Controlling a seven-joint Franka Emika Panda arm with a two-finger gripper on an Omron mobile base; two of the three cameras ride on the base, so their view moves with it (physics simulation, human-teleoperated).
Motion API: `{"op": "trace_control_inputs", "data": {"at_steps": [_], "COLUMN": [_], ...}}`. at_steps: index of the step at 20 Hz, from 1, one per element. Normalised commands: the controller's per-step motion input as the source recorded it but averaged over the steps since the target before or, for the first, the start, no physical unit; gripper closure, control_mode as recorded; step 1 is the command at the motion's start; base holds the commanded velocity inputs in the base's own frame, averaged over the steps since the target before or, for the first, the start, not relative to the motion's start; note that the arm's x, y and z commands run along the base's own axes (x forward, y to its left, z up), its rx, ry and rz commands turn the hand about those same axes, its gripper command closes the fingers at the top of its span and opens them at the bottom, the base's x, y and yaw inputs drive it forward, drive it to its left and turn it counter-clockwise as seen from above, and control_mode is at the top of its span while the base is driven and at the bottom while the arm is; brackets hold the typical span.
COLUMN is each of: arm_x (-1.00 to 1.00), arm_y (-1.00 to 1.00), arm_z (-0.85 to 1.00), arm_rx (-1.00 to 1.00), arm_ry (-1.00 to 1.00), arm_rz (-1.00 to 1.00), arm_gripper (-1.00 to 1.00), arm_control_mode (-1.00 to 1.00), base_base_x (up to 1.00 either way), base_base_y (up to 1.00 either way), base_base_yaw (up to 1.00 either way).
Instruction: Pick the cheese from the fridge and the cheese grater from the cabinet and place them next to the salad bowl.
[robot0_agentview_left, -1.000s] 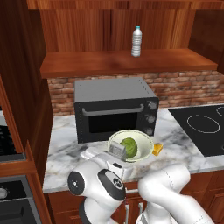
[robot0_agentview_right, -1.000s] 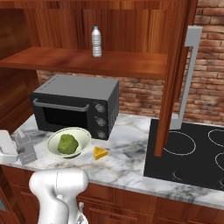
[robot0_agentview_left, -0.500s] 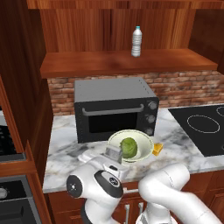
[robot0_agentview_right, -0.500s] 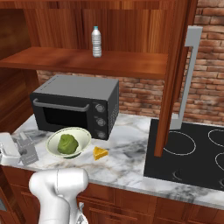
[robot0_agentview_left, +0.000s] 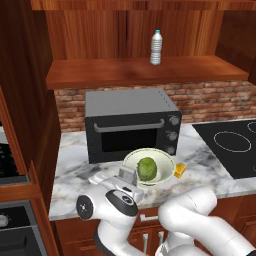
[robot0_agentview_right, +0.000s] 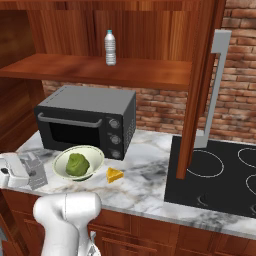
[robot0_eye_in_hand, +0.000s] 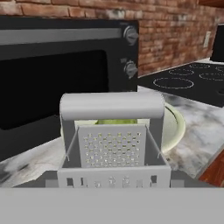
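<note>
**The cheese is on the worktop beside the bowl; the grater is still held in the gripper**

In the left base view you are looking at the salad bowl (robot0_agentview_left: 149, 166), a round pale rim around a leafy green ball, sitting on the veined marble worktop (robot0_agentview_left: 75, 165) in front of the boxy dark toaster oven (robot0_agentview_left: 130, 124). The cheese (robot0_agentview_left: 180, 170), a small yellow-orange wedge, is lying just beside the bowl's right edge, so that half of the job looks done. The cheese grater (robot0_agentview_left: 127, 174) is held in the gripper just beside the bowl's left edge, with the arm's wrist crowding over it. A clear water bottle (robot0_agentview_left: 156, 48) is standing on the wooden shelf (robot0_agentview_left: 145, 71) above.

In the right base view the grater (robot0_agentview_right: 36, 170) is showing as a grey perforated metal box at the worktop's left end, with the tool (robot0_agentview_right: 12, 171) right up against it; the bowl (robot0_agentview_right: 78, 163) and the cheese wedge (robot0_agentview_right: 114, 175) are lying to its right, near the glossy black hob (robot0_agentview_right: 220, 180).

In the hand view the grater (robot0_eye_in_hand: 113, 148) is sitting directly ahead: a smooth loop handle over a punched, tapering face, the bowl's rim (robot0_eye_in_hand: 175, 124) just behind. The tool's jaws are standing wide, holding the grater's sides.
</note>
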Motion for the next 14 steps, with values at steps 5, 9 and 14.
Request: {"op": "trace_control_inputs", "data": {"at_steps": [5,9,14], "arm_x": [0.32,0.19,0.17], "arm_y": [0.0,0.08,0.07], "arm_z": [-0.23,-0.3,-0.26], "arm_rx": [0.0,-0.05,-0.01], "arm_ry": [0.04,0.0,0.0], "arm_rz": [0.0,0.0,0.0], "arm_gripper": [1.0,1.0,1.0], "arm_control_mode": [-1.0,-1.0,-1.0], "base_base_x": [0.0,0.0,0.0], "base_base_y": [0.0,0.0,0.0], "base_base_yaw": [0.0,0.0,0.0]}}
